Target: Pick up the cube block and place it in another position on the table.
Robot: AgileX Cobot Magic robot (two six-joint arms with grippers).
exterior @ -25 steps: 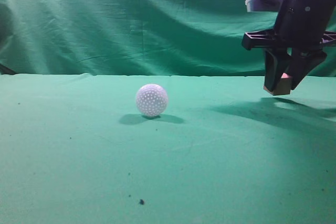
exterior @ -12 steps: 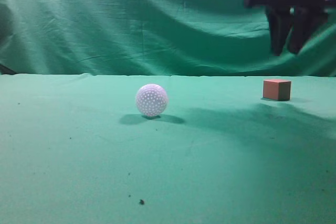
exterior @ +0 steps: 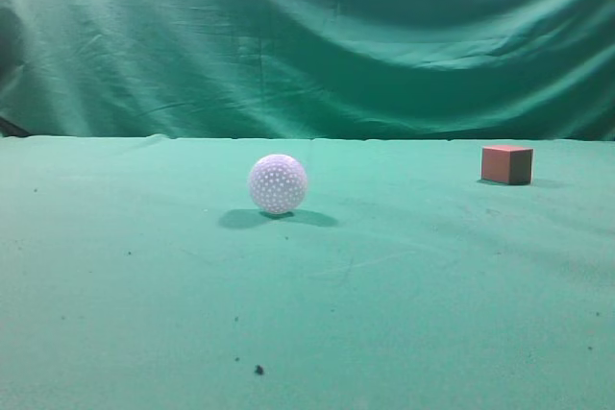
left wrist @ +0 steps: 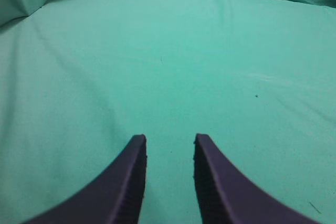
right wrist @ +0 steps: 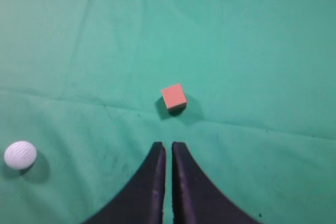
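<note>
The cube block [exterior: 506,164] is a small reddish-brown cube resting on the green table [exterior: 384,314] at the far right. In the right wrist view it [right wrist: 174,97] lies free on the cloth, well ahead of my right gripper [right wrist: 168,146], which is high above it, empty, with its fingers nearly together. My left gripper [left wrist: 169,139] is open and empty over bare green cloth. Neither gripper shows in the exterior view.
A white dimpled ball [exterior: 278,183] sits near the table's middle, left of the cube; it also shows at the lower left of the right wrist view [right wrist: 20,155]. A green curtain [exterior: 307,36] hangs behind. Dark specks [exterior: 258,369] dot the cloth.
My right gripper let go of the cube block on the table at the right, rose and left the exterior view. The cube and the ball stay still.
</note>
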